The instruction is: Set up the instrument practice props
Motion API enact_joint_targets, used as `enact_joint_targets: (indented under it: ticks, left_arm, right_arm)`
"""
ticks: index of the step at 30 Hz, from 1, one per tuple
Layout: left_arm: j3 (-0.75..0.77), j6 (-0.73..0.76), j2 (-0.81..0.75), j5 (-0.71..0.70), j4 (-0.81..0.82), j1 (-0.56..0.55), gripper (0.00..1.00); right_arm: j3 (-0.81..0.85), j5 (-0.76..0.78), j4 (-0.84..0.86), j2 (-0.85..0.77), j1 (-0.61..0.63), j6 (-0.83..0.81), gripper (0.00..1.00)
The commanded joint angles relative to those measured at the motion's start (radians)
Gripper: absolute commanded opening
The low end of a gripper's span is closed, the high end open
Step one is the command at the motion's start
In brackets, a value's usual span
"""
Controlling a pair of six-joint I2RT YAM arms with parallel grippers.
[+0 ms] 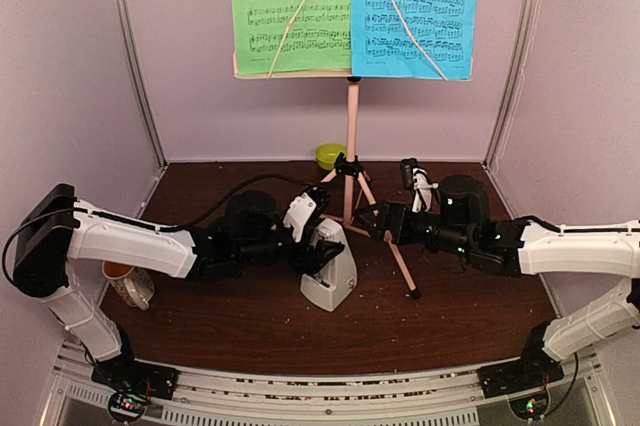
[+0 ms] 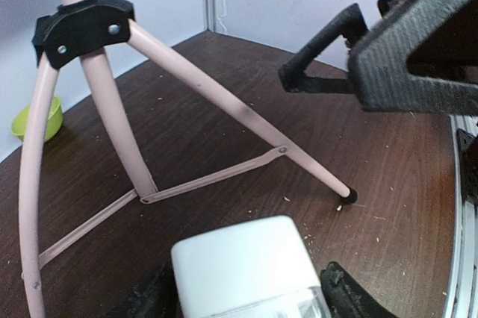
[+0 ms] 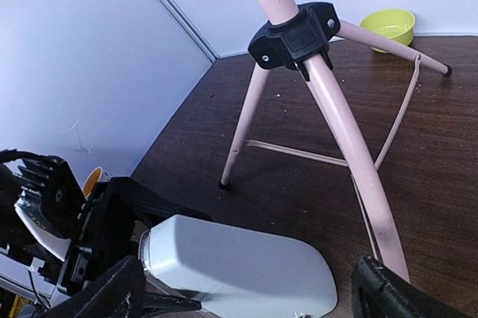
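Note:
The pink tripod music stand (image 1: 352, 126) stands at the back middle. The green sheet (image 1: 290, 6) and the blue sheet (image 1: 415, 6) rest side by side on its desk. The pale pyramid metronome (image 1: 330, 268) stands upright on the table in front of the stand's legs. My left gripper (image 1: 312, 249) is shut on the metronome's upper part; in the left wrist view (image 2: 250, 299) its fingers press both sides of the metronome (image 2: 243, 266). My right gripper (image 1: 368, 221) is open and empty beside the stand's front right leg (image 3: 351, 161), facing the metronome (image 3: 239, 266).
A white mug (image 1: 128, 283) with an orange inside lies at the left under my left arm. A lime-green bowl (image 1: 330, 156) sits behind the stand's legs. The stand's tripod legs (image 2: 224, 101) spread across the table's middle. Walls close in the left, back and right.

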Motion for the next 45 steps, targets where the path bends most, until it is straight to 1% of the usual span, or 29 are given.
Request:
enact_joint_targets:
  ticks: [1,3,5,7,10,13,17,20,23,27,38,45]
  left_arm:
    - [-0.015,0.156,-0.030,0.227,0.045,0.040,0.65]
    - [-0.030,0.223,-0.043,0.302,0.061,0.049,0.64]
    - [-0.023,0.299,-0.046,0.341,0.033,0.050,0.64]
    - [-0.015,0.337,-0.047,0.357,0.009,0.049,0.67]
    - [-0.034,0.309,-0.072,0.319,0.017,0.054,0.73]
    - [-0.092,0.260,-0.115,0.259,0.063,0.055,0.78]
    - [-0.177,0.186,-0.164,0.237,0.166,0.055,0.78]
    - [-0.183,0.108,-0.161,0.222,0.203,0.054,0.74]
    - [-0.152,0.037,-0.131,0.192,0.210,0.055,0.69]
    - [-0.131,-0.004,-0.101,0.164,0.240,0.055,0.66]
    - [-0.086,0.004,-0.076,0.131,0.199,0.051,0.57]
    - [-0.089,0.029,-0.086,0.130,0.178,0.043,0.43]
  right_arm:
    - [0.026,-0.020,0.005,0.017,0.003,0.001,0.96]
    - [0.030,-0.025,0.005,0.021,0.002,0.000,0.96]
    - [0.032,-0.030,0.005,0.025,0.003,0.001,0.96]
    - [0.035,-0.036,0.005,0.030,0.003,0.002,0.95]
    - [0.043,-0.044,0.001,0.041,0.003,0.000,0.94]
    - [0.052,-0.059,0.006,0.054,0.006,0.003,0.94]
    - [0.065,-0.075,0.011,0.082,0.010,0.000,0.92]
    - [0.074,-0.099,0.022,0.103,0.012,0.002,0.92]
    - [0.071,-0.121,0.054,0.124,0.012,0.016,0.90]
    - [0.074,-0.146,0.094,0.151,0.013,0.031,0.86]
    - [0.087,-0.215,0.161,0.227,0.012,0.077,0.76]
    - [0.067,-0.215,0.169,0.242,0.012,0.079,0.71]
